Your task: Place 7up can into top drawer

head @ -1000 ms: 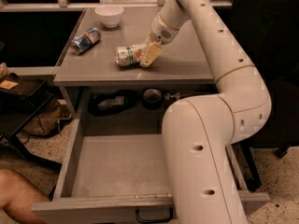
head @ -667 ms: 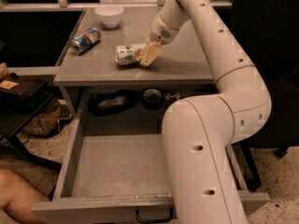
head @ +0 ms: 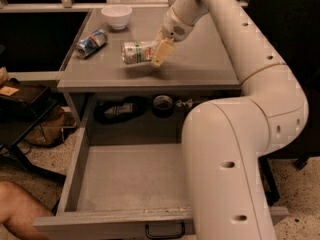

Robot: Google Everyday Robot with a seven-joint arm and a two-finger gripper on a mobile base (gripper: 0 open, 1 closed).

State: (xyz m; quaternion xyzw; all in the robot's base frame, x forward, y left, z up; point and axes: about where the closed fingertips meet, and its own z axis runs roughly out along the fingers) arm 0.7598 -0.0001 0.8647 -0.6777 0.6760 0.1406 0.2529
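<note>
The 7up can (head: 136, 52) lies on its side at the middle of the grey tabletop (head: 200, 66), white with green bands. My gripper (head: 159, 54) reaches down from the upper right and is shut on the can's right end, one tan finger (head: 162, 52) showing in front of it. The can seems to sit just above the surface. The top drawer (head: 75, 174) is pulled wide open below the table, with a few things inside at the back, its front panel and black handle (head: 165, 231) at the bottom edge. My arm (head: 225, 174) hides the drawer's right side.
A blue and silver can (head: 91, 43) lies at the table's left. A white bowl (head: 116, 15) stands at the back. Dark objects and a tape roll (head: 163, 104) sit inside the drawer at its back. A person's leg (head: 15, 209) is at bottom left.
The gripper and the 7up can have shifted slightly upward together; everything else is unchanged.
</note>
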